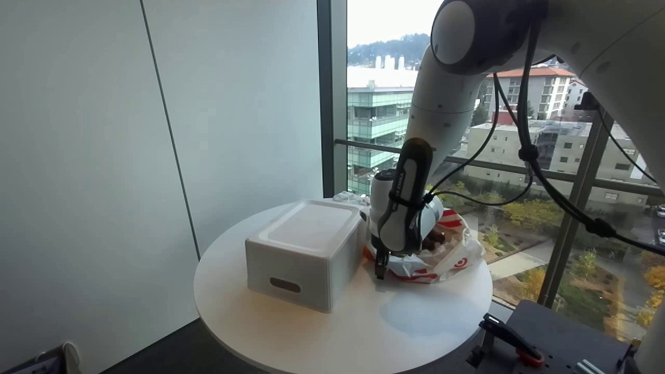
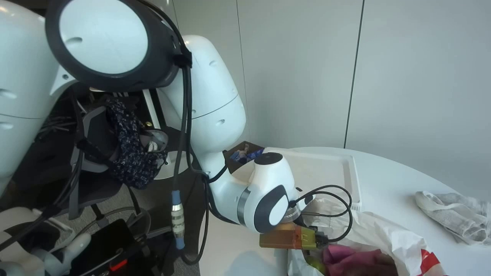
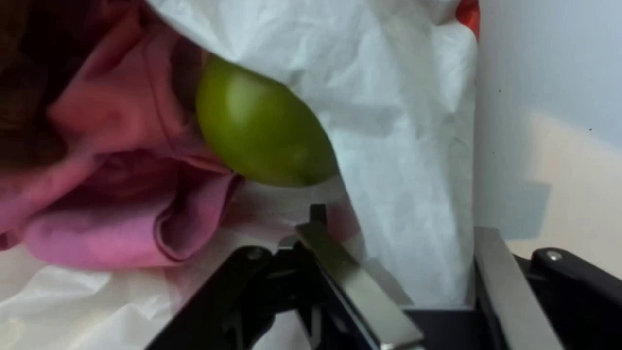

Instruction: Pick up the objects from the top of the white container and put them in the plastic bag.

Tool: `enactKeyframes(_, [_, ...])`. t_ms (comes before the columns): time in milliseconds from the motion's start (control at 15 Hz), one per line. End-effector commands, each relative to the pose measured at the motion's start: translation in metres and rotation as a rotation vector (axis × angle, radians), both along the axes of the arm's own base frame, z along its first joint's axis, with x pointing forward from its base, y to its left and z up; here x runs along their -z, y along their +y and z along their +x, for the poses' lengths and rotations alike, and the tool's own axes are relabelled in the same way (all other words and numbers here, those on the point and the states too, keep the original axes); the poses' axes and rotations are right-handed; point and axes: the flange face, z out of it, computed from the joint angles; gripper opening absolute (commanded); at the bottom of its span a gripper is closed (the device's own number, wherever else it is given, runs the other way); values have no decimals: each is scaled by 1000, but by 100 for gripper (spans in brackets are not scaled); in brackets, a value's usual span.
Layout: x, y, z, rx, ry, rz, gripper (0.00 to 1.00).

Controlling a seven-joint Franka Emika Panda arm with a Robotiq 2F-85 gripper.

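Arm pose: in both exterior views the arm (image 2: 215, 107) has its elbow (image 1: 454, 31) high and the forearm (image 1: 441, 111) slanting down to a wrist (image 2: 268, 209) low over the round white table (image 1: 332, 343). In an exterior view the gripper (image 1: 381, 272) points downward, its tips beside the white container (image 1: 291, 267) but clear of its wall, at the edge of the plastic bag (image 1: 449, 259). Contact with the tabletop: cannot tell.

Wrist view: the fingers (image 3: 357, 284) come in from the bottom and stand wide apart. One reaches over the bag's mouth, the other lies along the bag's outer side, with white plastic showing in the gap. Whether either touches the plastic cannot be told.

Task items: in the bag lie a smooth, rounded green item (image 3: 262, 131), partly covered by the bag's rim, and a pink cloth (image 3: 126, 233) against it. A brown item (image 1: 433, 240) is also in the bag, its kind unclear. Container sits level, rimmed top facing up. A crumpled mesh-like fabric (image 2: 456, 216) lies on the table, well apart from the gripper
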Motion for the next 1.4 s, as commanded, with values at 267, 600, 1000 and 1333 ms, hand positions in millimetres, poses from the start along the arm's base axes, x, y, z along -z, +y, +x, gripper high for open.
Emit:
enactKeyframes(267, [-4, -21, 0, 123, 23, -20, 5])
enactKeyframes(600, [1, -28, -1, 348, 208, 29, 5])
enactKeyframes(1000, [-9, -48, 9, 583, 430, 195, 5])
enactKeyframes(1333, [-36, -71, 21, 789, 546, 370, 7])
